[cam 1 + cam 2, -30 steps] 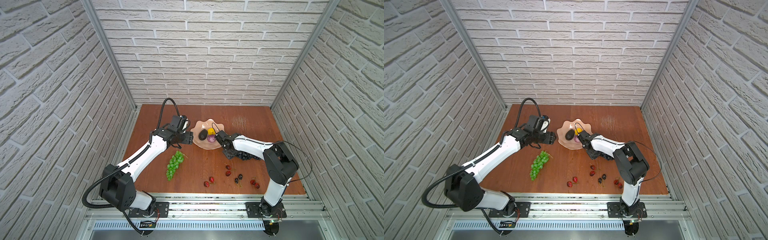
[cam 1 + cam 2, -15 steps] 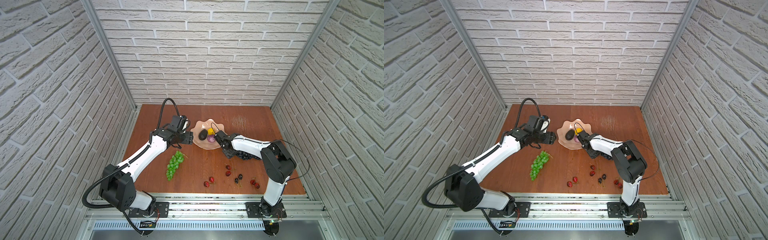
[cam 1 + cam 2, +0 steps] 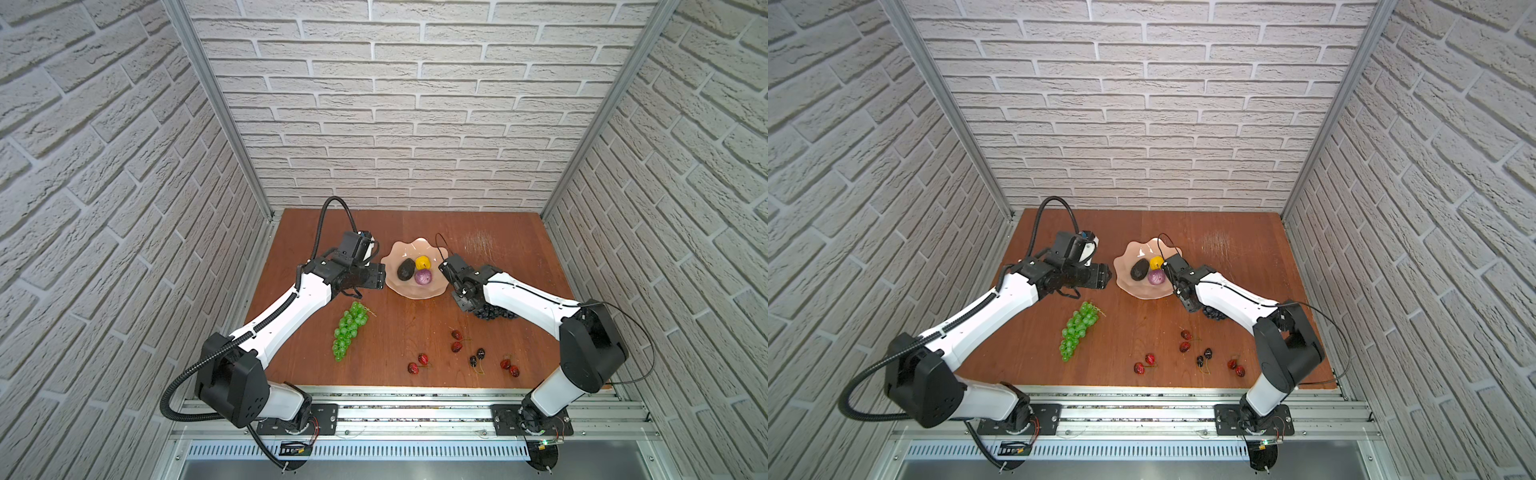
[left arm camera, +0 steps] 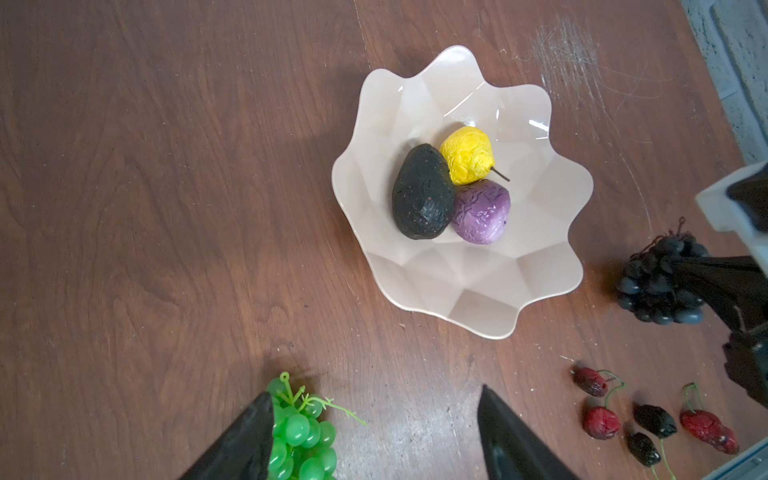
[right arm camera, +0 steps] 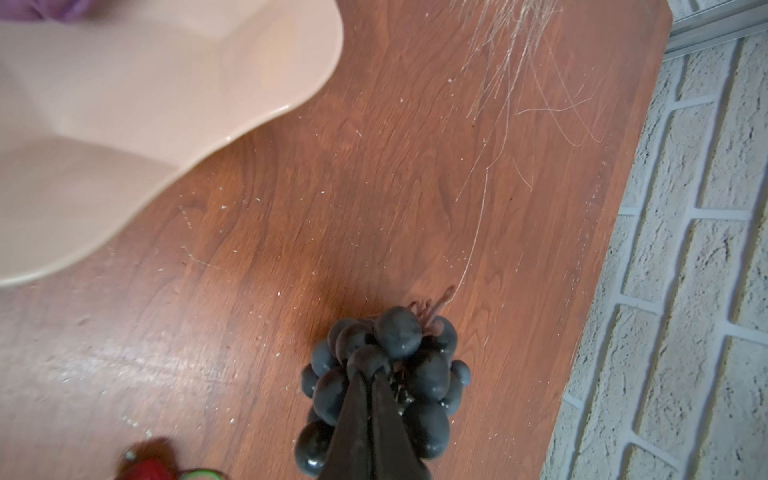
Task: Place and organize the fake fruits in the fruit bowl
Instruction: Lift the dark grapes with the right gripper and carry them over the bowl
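The right gripper (image 5: pixel 368 374), jaws pressed together in the dark grapes (image 5: pixel 424 374) just beside the bowl (image 5: pixel 124 104), is nearer and should carry them over its rim, while the left gripper (image 4: pixel 374 395) hangs spread above the green grapes (image 4: pixel 299 432).

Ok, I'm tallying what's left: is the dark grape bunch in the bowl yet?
Out. The dark grape bunch is beside the bowl, clear of its rim, with the right gripper shut on it.
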`<state>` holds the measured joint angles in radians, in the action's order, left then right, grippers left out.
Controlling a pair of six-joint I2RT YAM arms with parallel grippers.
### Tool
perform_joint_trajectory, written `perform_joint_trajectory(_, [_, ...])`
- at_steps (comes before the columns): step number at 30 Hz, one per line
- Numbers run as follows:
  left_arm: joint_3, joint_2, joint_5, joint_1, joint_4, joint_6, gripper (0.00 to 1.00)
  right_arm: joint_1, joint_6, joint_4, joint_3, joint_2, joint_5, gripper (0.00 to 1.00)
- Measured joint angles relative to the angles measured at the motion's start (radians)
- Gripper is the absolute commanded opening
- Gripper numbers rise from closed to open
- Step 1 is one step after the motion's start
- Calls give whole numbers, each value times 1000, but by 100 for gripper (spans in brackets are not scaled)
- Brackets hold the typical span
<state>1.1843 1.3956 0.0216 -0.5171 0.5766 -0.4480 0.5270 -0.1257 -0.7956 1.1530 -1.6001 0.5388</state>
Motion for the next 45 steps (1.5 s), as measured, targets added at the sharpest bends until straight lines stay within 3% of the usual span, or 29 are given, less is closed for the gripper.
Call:
perform_joint_trajectory(19, [-15, -99, -63, 0, 79, -2, 77, 6, 63, -154, 396, 127, -68, 6])
perform_joint_trajectory(30, [-17, -99, -69, 2, 82, -17, 77, 10, 81, -120, 500, 131, -215, 6])
perform_joint_trajectory(45, [-21, -113, -89, 2, 100, -19, 77, 12, 32, -13, 479, 25, -340, 6])
